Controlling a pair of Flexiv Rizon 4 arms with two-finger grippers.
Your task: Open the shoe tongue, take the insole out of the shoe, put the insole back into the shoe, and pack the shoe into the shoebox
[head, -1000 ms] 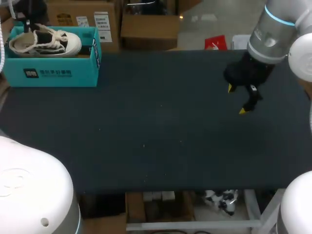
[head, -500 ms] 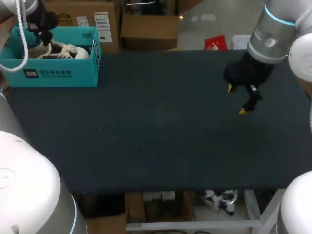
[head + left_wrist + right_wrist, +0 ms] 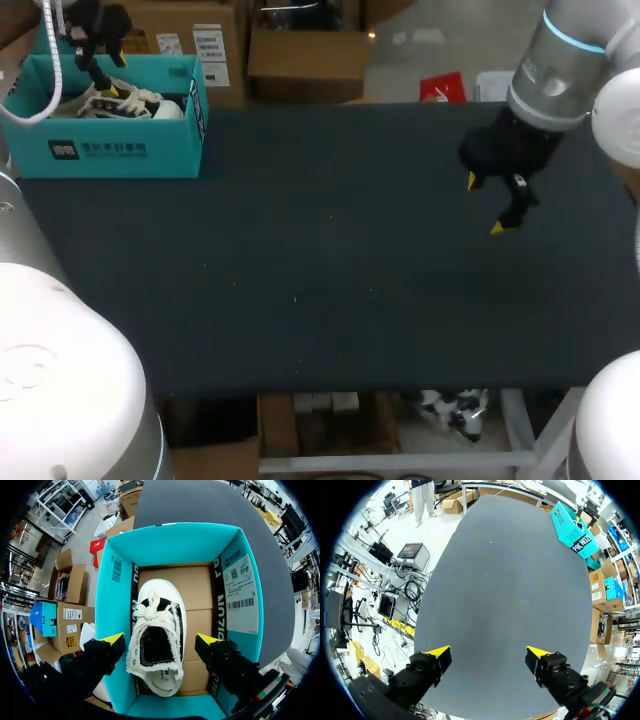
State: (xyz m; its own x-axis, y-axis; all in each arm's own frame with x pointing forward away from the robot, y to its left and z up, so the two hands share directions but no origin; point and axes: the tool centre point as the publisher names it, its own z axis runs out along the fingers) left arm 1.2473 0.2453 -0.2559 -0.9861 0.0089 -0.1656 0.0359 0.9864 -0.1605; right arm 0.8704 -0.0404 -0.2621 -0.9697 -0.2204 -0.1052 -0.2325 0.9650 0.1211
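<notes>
The white and black canvas shoe [image 3: 157,640] lies flat on the cardboard floor of the teal shoebox [image 3: 115,580], laces up, frayed tongue edges around its dark inside. My left gripper [image 3: 160,640] hangs open just above it, one finger off each side of the shoe, touching nothing. From the head view the shoebox [image 3: 110,150] stands at the table's far left corner with the shoe [image 3: 140,103] inside and the left gripper [image 3: 102,82] over it. My right gripper [image 3: 487,205] is open and empty above the bare mat at the right; in its wrist view the right gripper [image 3: 488,652] has the mat ahead and the shoebox at its far corner.
The dark table mat [image 3: 330,260] stretches between the two arms with nothing on it. The shoebox [image 3: 572,527] sits far ahead of the right gripper at the opposite corner. My arms' white housings fill the near corners of the head view.
The left gripper has opened and let go of the shoe, which has gone from above the box's rim down inside it. The right arm has not moved.
</notes>
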